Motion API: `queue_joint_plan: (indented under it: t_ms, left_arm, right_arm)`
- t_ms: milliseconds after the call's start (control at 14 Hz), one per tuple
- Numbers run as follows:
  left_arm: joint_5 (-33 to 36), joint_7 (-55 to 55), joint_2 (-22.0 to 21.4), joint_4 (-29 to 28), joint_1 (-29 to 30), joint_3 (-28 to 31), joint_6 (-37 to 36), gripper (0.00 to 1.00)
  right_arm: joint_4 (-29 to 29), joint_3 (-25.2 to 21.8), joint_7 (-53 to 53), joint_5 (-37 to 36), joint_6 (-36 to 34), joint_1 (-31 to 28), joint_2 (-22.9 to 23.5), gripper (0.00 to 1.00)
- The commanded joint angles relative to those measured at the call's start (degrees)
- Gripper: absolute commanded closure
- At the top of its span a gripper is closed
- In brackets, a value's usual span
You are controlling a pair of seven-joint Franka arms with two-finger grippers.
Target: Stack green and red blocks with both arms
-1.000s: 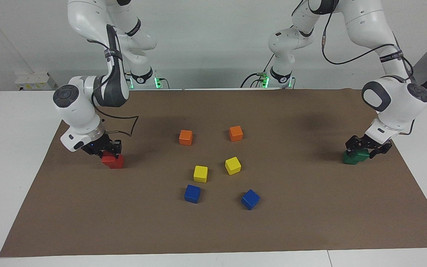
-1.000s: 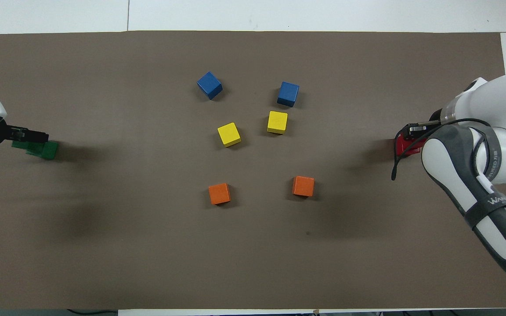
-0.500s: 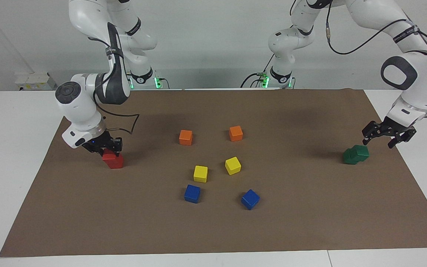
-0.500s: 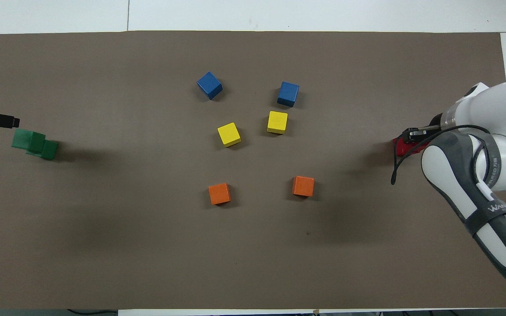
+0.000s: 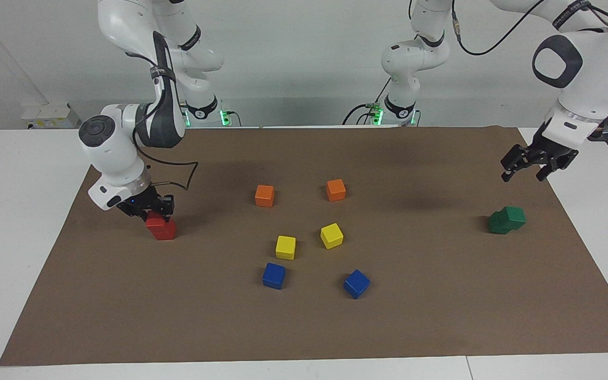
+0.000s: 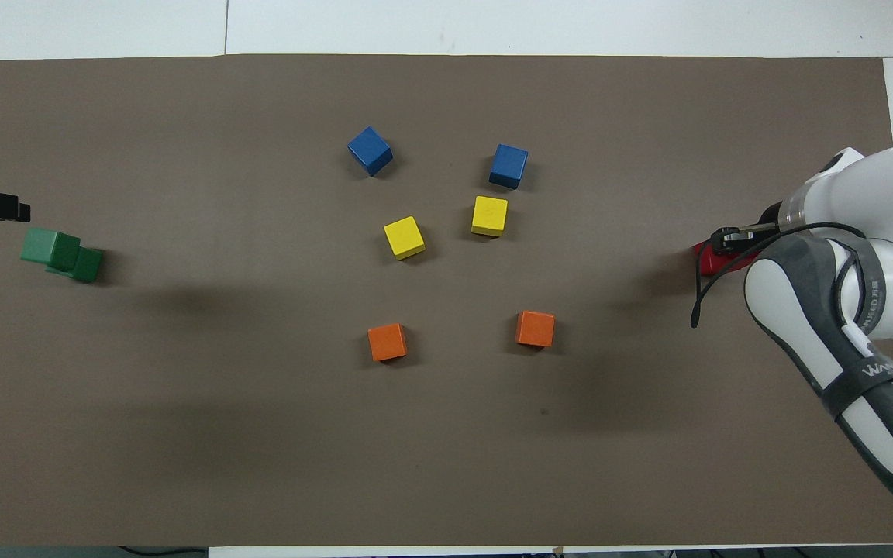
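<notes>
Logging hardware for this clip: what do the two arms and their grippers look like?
Both arms are glossy white, rounded segments with dark grey joint caps and black bands carrying white lettering. Black cables loop along the left arm and right arm. The left gripper and right gripper are small, black and two-fingered. Green lights glow at the bases.

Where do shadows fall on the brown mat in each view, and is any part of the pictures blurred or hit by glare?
Facing view: a soft dark patch lies on the mat beside the green stack, under the raised left gripper; no glare, blocks sharp. Overhead view: broad faint arm shadows cross the mat, and a small one lies beside the red blocks.
</notes>
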Motion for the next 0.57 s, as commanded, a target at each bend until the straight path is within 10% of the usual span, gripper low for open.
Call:
queue_joint_plan:
  t_ms: [0, 214, 500]
  left_arm:
    - [1.1, -3.7, -1.3, 0.8, -0.5, 0.1, -5.4, 0.0]
    - [1.1, -7.0, -1.4, 1.4, -0.8, -0.6, -7.6, 0.0]
    - [1.2, -10.3, -1.8, 1.4, -3.5, -0.4, -8.7, 0.0]
  right_arm:
    - [-1.9, 0.3, -0.8, -0.1, 1.2, -0.6, -1.5, 1.0]
    - [-1.9, 0.2, -1.0, -0.1, 1.8, -0.6, -1.4, 0.75]
    - [-1.7, 0.2, -1.3, -0.1, 2.4, -0.6, -1.4, 0.04]
